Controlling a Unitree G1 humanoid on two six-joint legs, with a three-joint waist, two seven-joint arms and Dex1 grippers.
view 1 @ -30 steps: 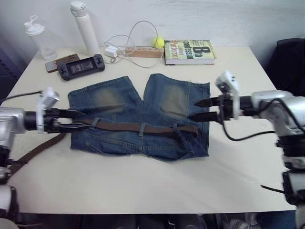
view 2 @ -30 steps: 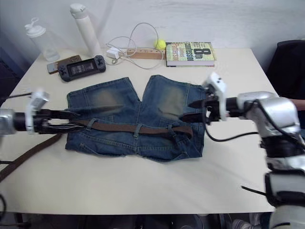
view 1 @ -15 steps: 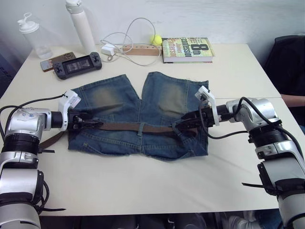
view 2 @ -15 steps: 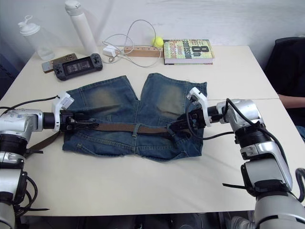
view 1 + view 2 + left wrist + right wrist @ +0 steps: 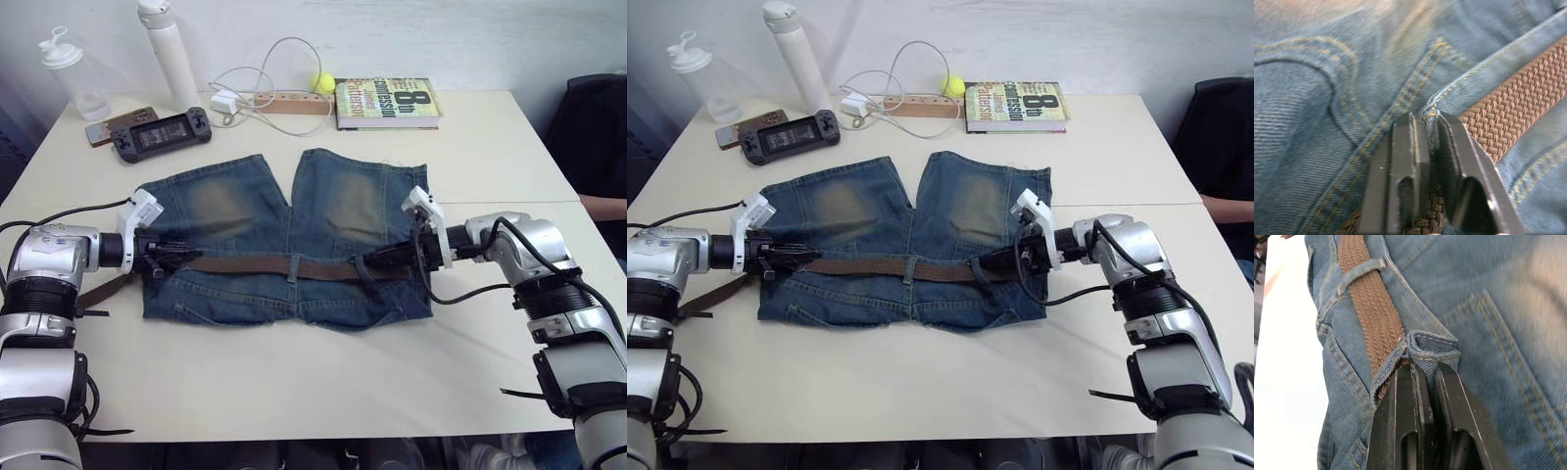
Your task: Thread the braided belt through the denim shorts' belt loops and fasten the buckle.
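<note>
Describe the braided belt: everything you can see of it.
The braided belt is a narrow strap of brown woven cord. It lies flat along the waistband of the denim shorts, passing under several belt loops. Its loose end runs off the shorts on the robot's left and trails across the table top behind the left arm. The left gripper and right gripper are each shut on waistband denim beside it. I cannot make out the buckle.

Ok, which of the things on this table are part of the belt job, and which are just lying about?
Part of the job:
braided belt
denim shorts
belt loops
left gripper
right gripper

Just lying about:
book
handheld game console
phone
white bottle
clear bottle
yellow ball
power strip
white cable
</note>
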